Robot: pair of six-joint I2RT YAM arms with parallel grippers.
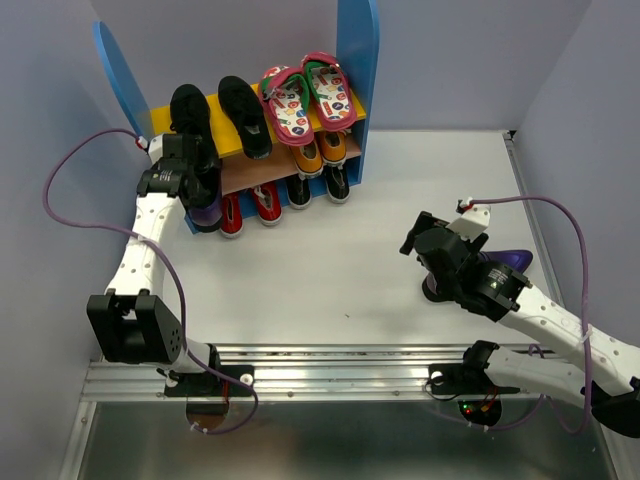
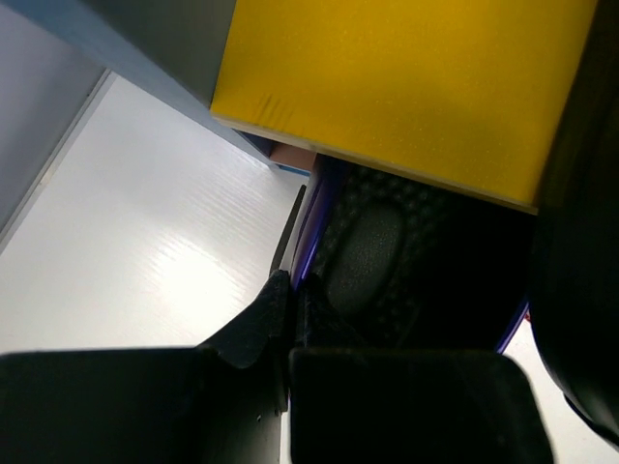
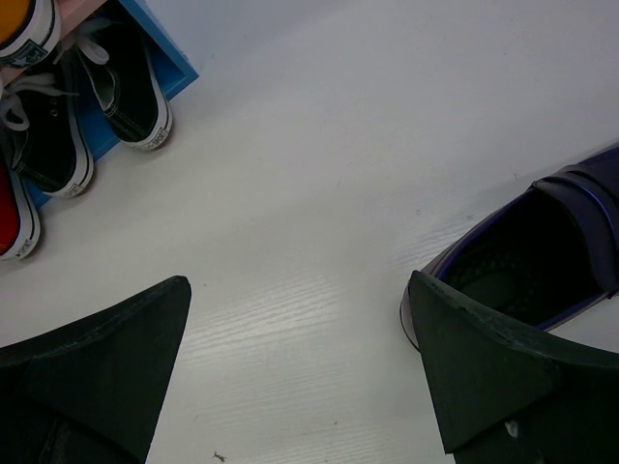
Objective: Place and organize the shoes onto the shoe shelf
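The shoe shelf [image 1: 352, 70] stands at the back left, with blue side panels and a yellow top board [image 2: 406, 87]. Two black shoes [image 1: 245, 115] and pink flip-flops [image 1: 305, 100] lie on top. Orange shoes [image 1: 320, 152], red shoes [image 1: 250, 205] and black-white sneakers [image 1: 320, 185] fill the lower levels. My left gripper [image 1: 203, 200] is shut on the side wall of a dark purple loafer [image 1: 207, 218] at the shelf's lower left corner; in the left wrist view the gripper [image 2: 290, 300] pinches the loafer [image 2: 387, 261]. My right gripper [image 1: 422, 255] is open, and in its wrist view [image 3: 300, 329] the second loafer [image 3: 542, 251] lies beside the right finger.
Grey walls close in the white table [image 1: 330, 280] on three sides. A metal rail [image 1: 330, 375] runs along the near edge. Purple cables loop from both arms. The sneakers [image 3: 135, 97] and a red shoe [image 3: 14, 217] show at the right wrist view's upper left.
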